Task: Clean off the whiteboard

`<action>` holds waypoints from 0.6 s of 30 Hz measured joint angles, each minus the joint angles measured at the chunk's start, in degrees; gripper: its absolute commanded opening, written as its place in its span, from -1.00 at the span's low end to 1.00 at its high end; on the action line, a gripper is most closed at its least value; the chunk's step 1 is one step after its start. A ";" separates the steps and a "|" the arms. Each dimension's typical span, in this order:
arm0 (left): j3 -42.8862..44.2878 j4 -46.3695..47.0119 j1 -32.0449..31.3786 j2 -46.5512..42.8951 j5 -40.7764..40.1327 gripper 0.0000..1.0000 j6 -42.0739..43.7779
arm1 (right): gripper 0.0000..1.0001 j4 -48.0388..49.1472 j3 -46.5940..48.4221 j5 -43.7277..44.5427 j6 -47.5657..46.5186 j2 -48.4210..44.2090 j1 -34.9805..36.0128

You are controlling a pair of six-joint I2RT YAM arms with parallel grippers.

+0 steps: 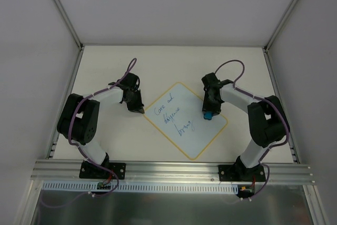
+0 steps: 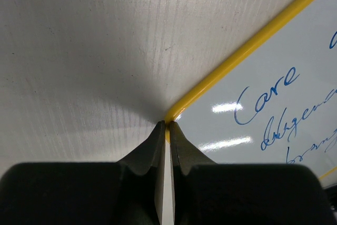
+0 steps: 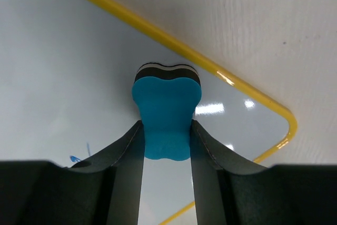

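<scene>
Closest to you, the aluminium rail [image 1: 168, 169] runs along the near edge of the table [image 1: 105, 67], with both arm bases bolted onto it.

Start at the left. Your left gripper [image 1: 141, 110] is reaching in toward the middle. In its wrist view, the left gripper [image 2: 167, 125] has its jaws drawn together with only a thin slit between them and the whiteboard's edge held there. The tips meet the rounded left corner of the whiteboard [image 2: 274, 104], right on the yellow border.

Move right and you see the whiteboard [image 1: 210, 130] lying flat near the table's centre, between the two arms, turned so it sits like a diamond. Blue handwriting [image 1: 172, 117] in three lines covers its left half, and the right half looks blank.

Further right, your right gripper [image 1: 209, 113] is over that blank area near the board's upper right edge. Its jaws are clamped on the blue eraser [image 3: 166, 109], one finger on either side, with the eraser's dark felt end pointed at the board surface.
</scene>
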 measured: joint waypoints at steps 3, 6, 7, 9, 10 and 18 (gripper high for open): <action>0.00 0.00 0.00 0.00 0.00 -1.00 -0.04 | -0.99 -0.15 -3.26 -0.24 -4.26 -2.97 0.90; 0.07 -0.04 0.00 0.02 0.02 -1.00 -0.13 | -0.99 -0.04 -3.61 -1.33 -8.52 -3.28 5.22; 0.07 -0.07 -0.02 0.02 0.02 -1.00 -0.17 | -0.99 -0.07 -3.48 -2.08 -9.66 -3.26 7.06; 0.07 -0.07 -0.02 0.02 0.02 -1.00 -0.26 | -0.99 -0.11 -2.69 -3.67 -11.56 -2.78 11.04; 0.07 -0.07 -0.02 0.02 0.02 -1.00 -0.37 | -0.99 -0.28 -1.64 -4.85 -12.31 -2.08 13.20; 0.07 -0.11 0.00 0.02 0.00 -1.00 -0.87 | -0.99 0.98 7.32 -9.53 -13.88 6.23 27.43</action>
